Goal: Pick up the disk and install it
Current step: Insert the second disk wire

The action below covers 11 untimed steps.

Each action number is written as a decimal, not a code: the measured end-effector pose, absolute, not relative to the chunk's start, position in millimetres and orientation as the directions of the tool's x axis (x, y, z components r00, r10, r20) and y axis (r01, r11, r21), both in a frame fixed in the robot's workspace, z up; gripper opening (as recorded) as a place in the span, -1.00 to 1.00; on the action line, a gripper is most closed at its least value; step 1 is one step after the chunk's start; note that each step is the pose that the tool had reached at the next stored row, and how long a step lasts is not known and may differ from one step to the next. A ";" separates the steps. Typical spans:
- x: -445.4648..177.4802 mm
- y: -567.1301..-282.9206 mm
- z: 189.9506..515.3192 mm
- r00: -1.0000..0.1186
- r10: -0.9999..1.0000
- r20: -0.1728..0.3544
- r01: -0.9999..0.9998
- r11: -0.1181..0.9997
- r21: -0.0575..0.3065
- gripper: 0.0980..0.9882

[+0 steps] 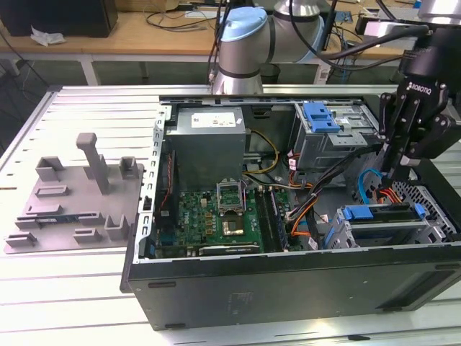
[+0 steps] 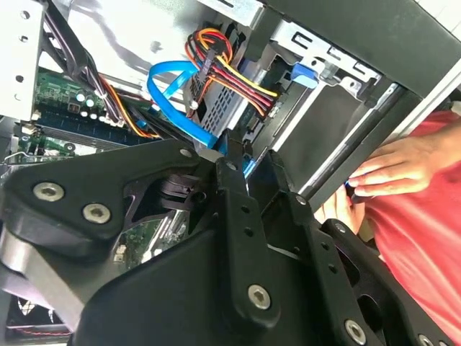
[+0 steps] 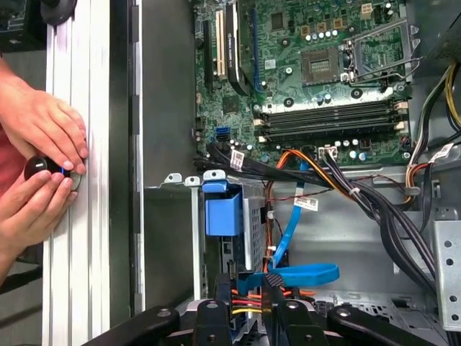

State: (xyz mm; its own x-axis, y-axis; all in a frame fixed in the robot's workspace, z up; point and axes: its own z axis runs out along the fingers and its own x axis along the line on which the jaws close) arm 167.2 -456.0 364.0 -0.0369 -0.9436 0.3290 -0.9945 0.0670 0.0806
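Disk (image 1: 382,213) w/ blue carrier sits in the drive bay at the case's (image 1: 288,285) front corner, exterior view's right, looks seated or nearly; blue front tab shows in first wrist view too. Gripper (image 1: 398,155) hangs just above it among the cables (image 1: 306,209), fingers part open w/ nothing obvious between. Pick-up seems done, insertion mostly done; final push or latch unclear. Person's hands (image 3: 36,158) rest on the table rail outside the case.
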 end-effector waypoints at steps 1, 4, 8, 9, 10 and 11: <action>166.8 -456.0 363.7 -0.039 -0.944 0.329 -0.995 0.068 0.079 -0.52; 165.9 -456.0 362.9 -0.048 -0.943 0.329 -0.995 0.075 0.070 -0.52; 164.4 -456.0 361.5 -0.073 -0.942 0.328 -0.993 0.098 0.060 -0.52; 164.1 -456.0 361.2 -0.077 -0.942 0.328 -0.993 0.101 0.059 -0.52; 163.7 -456.0 360.9 -0.082 -0.941 0.328 -0.993 0.107 0.058 -0.52; 163.4 -456.0 360.7 -0.086 -0.941 0.328 -0.992 0.111 0.057 -0.52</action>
